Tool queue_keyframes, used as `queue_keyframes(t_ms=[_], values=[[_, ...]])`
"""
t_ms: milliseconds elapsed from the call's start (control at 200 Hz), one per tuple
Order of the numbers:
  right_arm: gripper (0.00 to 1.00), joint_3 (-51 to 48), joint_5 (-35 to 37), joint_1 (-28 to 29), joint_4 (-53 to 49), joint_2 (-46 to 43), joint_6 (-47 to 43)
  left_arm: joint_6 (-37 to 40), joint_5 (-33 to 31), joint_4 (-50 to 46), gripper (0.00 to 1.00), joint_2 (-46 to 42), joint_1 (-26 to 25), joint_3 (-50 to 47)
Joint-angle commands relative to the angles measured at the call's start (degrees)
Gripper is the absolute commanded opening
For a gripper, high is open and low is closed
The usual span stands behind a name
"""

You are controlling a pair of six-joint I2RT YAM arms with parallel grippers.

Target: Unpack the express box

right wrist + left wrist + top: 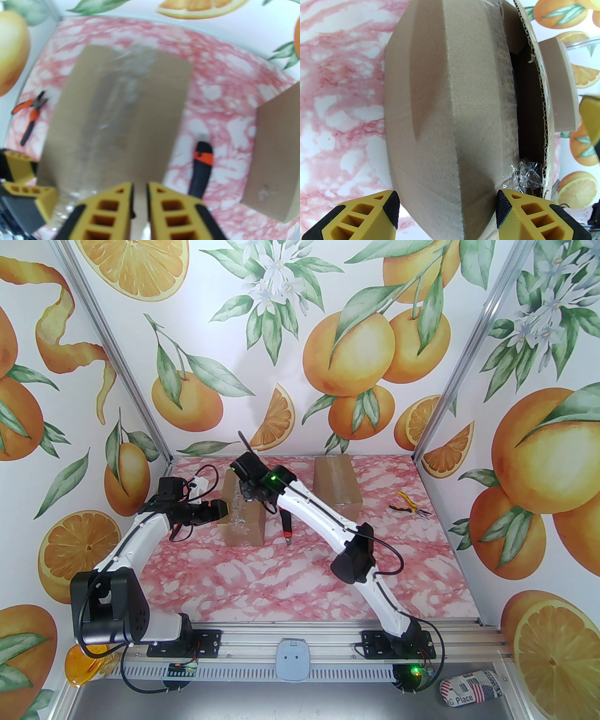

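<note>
Bracing is the left arm's job here: left gripper (446, 201) jaws are open at the express box's left edge. Box sits on the tabletop (281, 577) left of centre, long axis running away from the arms. Top seam looks already slit on one side: flap (545, 112) edge stands slightly proud, dark gap under it, crumpled clear tape (525, 171) at one end of the gap. Right gripper (140, 189) hovers over the box top, jaws nearly together with a slim gap. That view is blurred, so I cannot tell if anything is caught between them. Box cutter (287, 526) lies just beside the box on its right, not held.

Step in hand, my read: lift the flap open. To do it well:
- Left clamp should be low and firm so the box does not ride up or skid, but not so tight it bows the walls and pins the flap.
- Right should pinch the flap's free corrugated edge, not the loose tape, which would likely just tear.
- Pull up and away from the hinge side, clear of the cutter.

Farther back: second box (338, 483) well apart, yellow pliers (408, 506) beyond it on the right
</note>
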Motion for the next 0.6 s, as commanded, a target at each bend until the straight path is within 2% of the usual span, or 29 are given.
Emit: queue_keyframes(t_ms=[0, 85, 240, 390, 595], values=[[0.33, 0.18, -1.2, 0.73, -2.01, -2.98, -0.79, 1.28, -8.26, -7.14, 0.7, 1.79, 0.27, -1.74], [0.49, 0.35, -2.82, 1.45, -1.42, -3.5, -0.48, 0.34, -7.92, -6.5, 0.7, 1.31, 0.23, -1.83], [0.61, 0.4, -3.98, 3.73, -3.11, -2.01, 2.24, -3.03, -7.15, -5.82, 0.69, -0.08, 0.11, -2.5], [0.69, 0.37, -2.52, 5.49, -4.22, -0.88, 3.48, -8.24, -5.97, -4.96, 0.66, -2.91, -0.39, -4.95], [0.73, 0.44, -0.03, 6.6, -5.07, -0.14, 3.98, -16.69, -4.47, -2.1, 0.63, -7.85, -2.67, -11.09]])
